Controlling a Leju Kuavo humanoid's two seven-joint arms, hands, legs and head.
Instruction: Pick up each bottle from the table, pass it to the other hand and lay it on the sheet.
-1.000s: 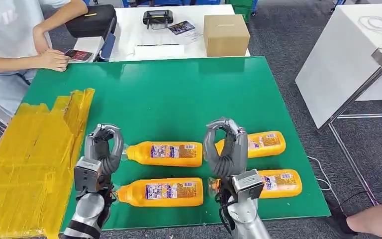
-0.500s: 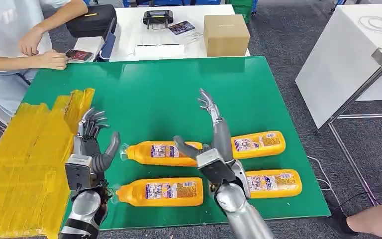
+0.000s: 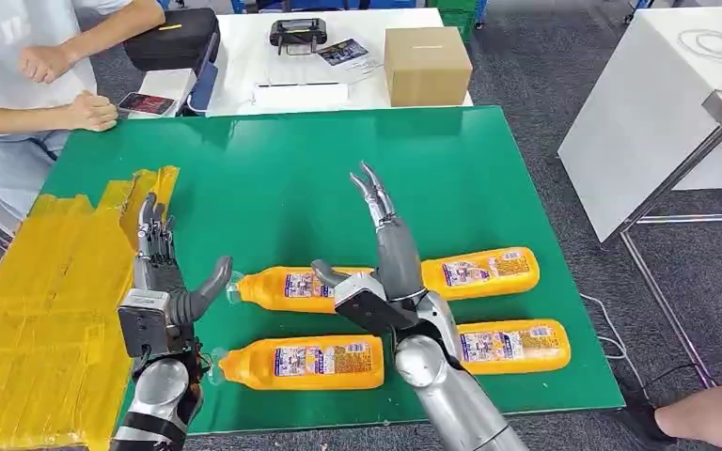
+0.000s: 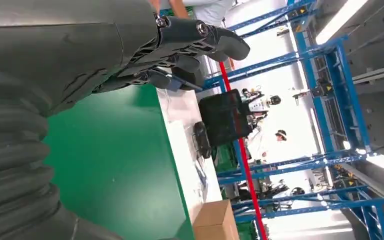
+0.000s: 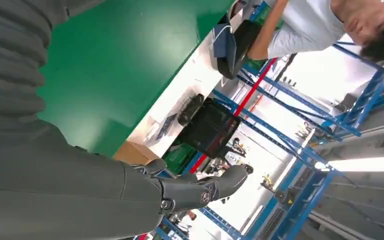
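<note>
Several orange bottles lie on their sides on the green table [image 3: 338, 178]: two at the left [image 3: 310, 288] [image 3: 306, 363] and two at the right [image 3: 489, 271] [image 3: 522, 343]. The yellow sheet [image 3: 47, 301] covers the table's left end. My left hand [image 3: 162, 282] is raised upright between the sheet and the left bottles' caps, fingers straight and spread, holding nothing. My right hand [image 3: 385, 263] hovers over the gap between the two upper bottles, fingers stretched toward the far side, empty. The wrist views show each hand, left [image 4: 130, 45] and right [image 5: 130, 195], with extended fingers above the green top.
A person sits at the far left with a hand [image 3: 94, 111] by a phone. Behind the green table a white table carries a cardboard box [image 3: 428, 64], a black case [image 3: 174, 38] and papers. A white table [image 3: 658, 103] stands to the right. Someone's limb [image 3: 705, 413] is at bottom right.
Both hands went from curled fists to straight, spread fingers. My right hand swung left and forward over the upper bottles. The person's upper hand lifted off the table.
</note>
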